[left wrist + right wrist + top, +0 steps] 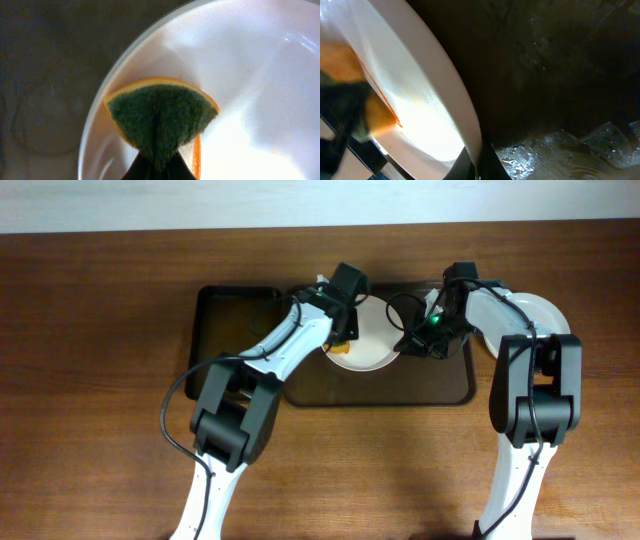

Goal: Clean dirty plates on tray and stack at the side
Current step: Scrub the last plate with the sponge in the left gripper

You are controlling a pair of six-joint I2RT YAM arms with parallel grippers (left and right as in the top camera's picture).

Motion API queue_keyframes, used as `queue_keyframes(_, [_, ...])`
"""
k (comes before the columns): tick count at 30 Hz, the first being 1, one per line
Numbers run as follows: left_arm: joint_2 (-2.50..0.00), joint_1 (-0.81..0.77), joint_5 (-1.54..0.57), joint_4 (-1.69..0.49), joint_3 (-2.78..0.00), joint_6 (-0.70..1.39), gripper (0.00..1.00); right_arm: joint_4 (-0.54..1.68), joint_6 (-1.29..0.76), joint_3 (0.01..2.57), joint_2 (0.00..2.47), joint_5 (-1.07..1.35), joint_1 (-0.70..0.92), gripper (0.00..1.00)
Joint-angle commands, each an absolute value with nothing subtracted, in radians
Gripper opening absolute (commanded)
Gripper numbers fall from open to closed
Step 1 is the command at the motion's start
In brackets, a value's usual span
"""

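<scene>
A white plate (375,340) sits over the dark tray (440,385), tilted. My left gripper (345,330) is shut on a folded sponge (162,120), green scouring side up with an orange edge, pressed on the plate's left inner surface (250,75). My right gripper (412,340) is shut on the plate's right rim (470,135), with the tray floor (560,65) beneath. An orange smear (385,97) shows on the plate in the right wrist view. White plates (540,315) lie at the tray's right side.
A black bin (225,320) stands left of the tray. The wooden table (100,380) spreads all round. Wet foil-like shine (570,150) lies on the tray floor near the right gripper.
</scene>
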State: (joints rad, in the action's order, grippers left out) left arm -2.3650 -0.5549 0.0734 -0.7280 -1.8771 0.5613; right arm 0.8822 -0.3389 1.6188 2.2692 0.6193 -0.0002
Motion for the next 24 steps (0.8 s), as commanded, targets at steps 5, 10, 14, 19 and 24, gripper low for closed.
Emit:
queue_keyframes(5, [-2.49, -0.698, 0.277, -0.657, -1.833, 0.636, 0.0, 0.877, -0.329, 1.567, 2.358, 0.513, 0.021, 0.04])
queue_keyframes(10, [-2.519, -0.635, 0.276, -0.501, -1.834, 0.635, 0.0, 0.881, -0.329, 1.567, 2.358, 0.513, 0.021, 0.04])
queue_keyframes(14, [-2.519, -0.52, 0.136, -0.517, -1.834, 0.602, 0.0, 0.881, -0.329, 1.567, 2.358, 0.513, 0.021, 0.04])
queue_keyframes(19, [-2.519, -0.507, -0.212, -0.837, -1.834, 0.64, 0.0, 0.877, -0.329, 1.567, 2.358, 0.513, 0.021, 0.04])
queue_keyframes(24, [-2.519, -0.595, -0.265, -0.947, -1.834, 0.609, 0.0, 0.877, -0.329, 1.567, 2.358, 0.513, 0.021, 0.04])
